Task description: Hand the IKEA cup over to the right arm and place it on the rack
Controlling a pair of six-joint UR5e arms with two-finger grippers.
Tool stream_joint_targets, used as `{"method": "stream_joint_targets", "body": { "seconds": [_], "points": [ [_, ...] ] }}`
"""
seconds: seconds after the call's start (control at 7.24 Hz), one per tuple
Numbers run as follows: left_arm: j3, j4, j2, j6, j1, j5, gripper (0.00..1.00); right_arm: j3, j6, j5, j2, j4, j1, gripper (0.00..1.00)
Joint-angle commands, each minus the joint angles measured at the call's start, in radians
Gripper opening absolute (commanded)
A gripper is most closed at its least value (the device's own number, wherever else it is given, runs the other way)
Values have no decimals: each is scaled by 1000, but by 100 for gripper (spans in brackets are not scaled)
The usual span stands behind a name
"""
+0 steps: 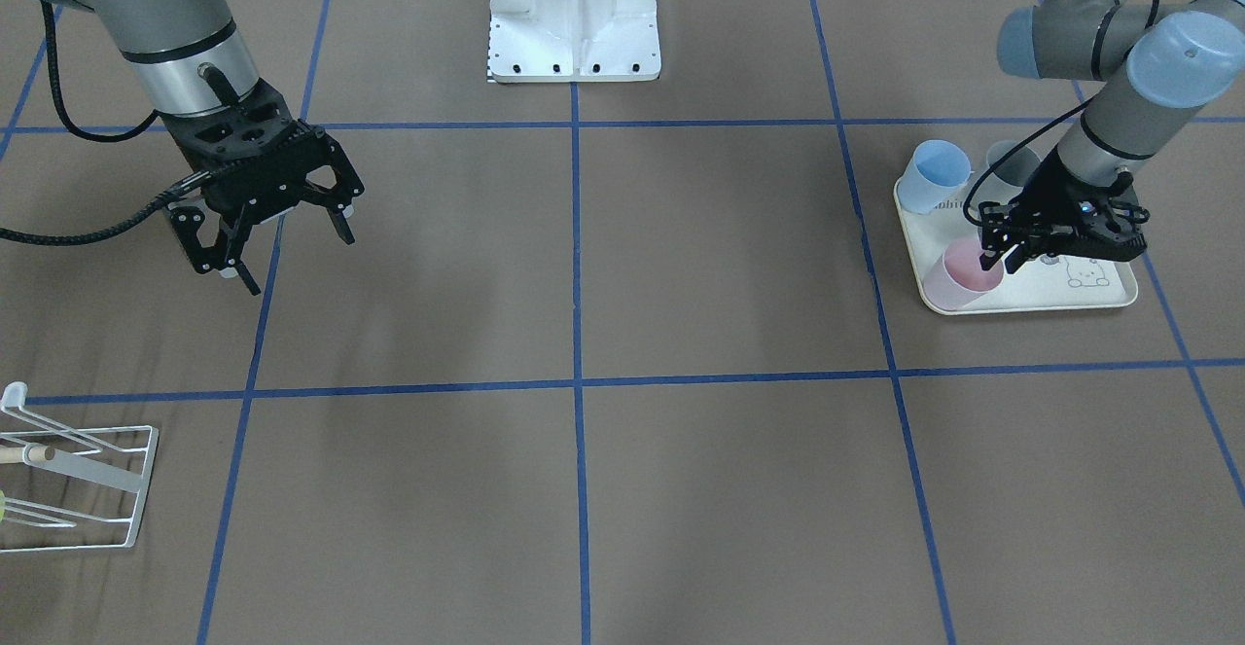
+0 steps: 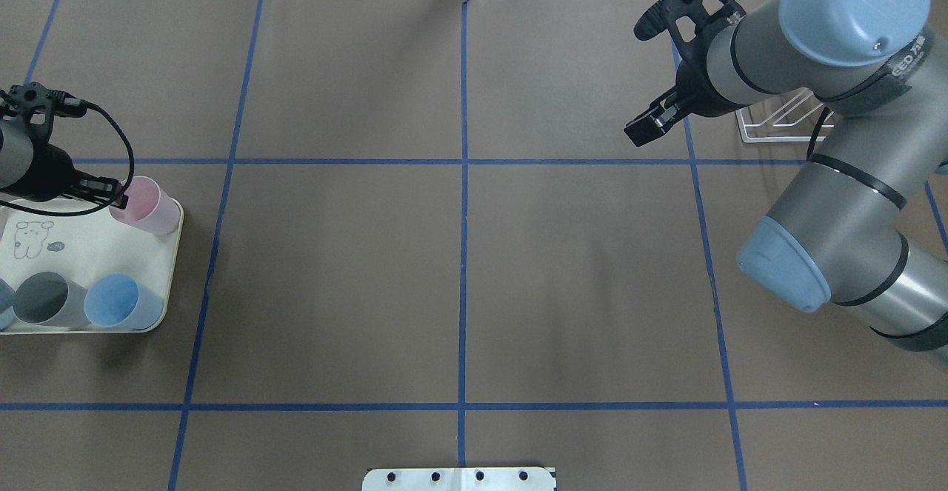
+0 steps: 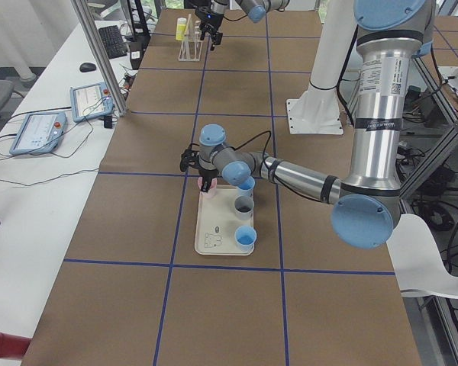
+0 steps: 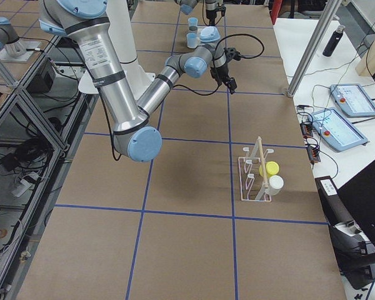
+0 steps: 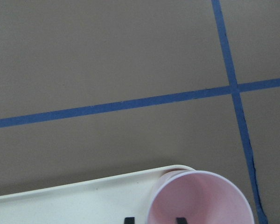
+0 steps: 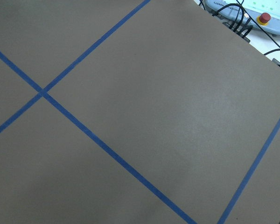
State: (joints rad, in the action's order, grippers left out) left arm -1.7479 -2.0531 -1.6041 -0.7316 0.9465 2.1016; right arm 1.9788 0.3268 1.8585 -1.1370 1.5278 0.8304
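Grasp step in hand, nothing transferred yet. The pink cup [image 1: 958, 285] is standing upright on the tray [image 1: 1031, 306], in the corner toward the surface [image 1: 681, 285] middle and away from my base. The two blue cups [image 1: 934, 176] and grey cup [image 1: 1012, 163] are sitting at the tray's other end. My left tool [image 1: 1000, 258] is hanging over the pink cup's rim with fingers [image 5: 179, 220] straddling the wall, one inside, one outside. There's a gap showing on each side, so it's spread and not pinching. My right tool [image 1: 292, 256] is hovering wide open and empty over bare surface, with the rack [image 1: 88, 489] out beyond it on its side. Next, as I'm reading it: close on the wall, lift clear of the tray lip, carry toward centre, and present the cup body so the right can take it. It's a thin-wall pinch, so I'm expecting some tilt risk.
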Motion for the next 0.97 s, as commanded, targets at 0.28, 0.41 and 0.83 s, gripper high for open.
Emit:
{"method": "stream_joint_targets", "body": {
  "seconds": [0.28,0.41,0.83],
  "points": [
    [-1,1,1,-2,-2,11,0,0,0,-1,-1,0,-2,100],
    [-7,8,3,0,-2,12,0,-1,-2,-4,-3,-3,-4,100],
    [-65,31,-4,0,64,43,0,-40,-2,-7,-4,-192,-37,100]
  ]
}}
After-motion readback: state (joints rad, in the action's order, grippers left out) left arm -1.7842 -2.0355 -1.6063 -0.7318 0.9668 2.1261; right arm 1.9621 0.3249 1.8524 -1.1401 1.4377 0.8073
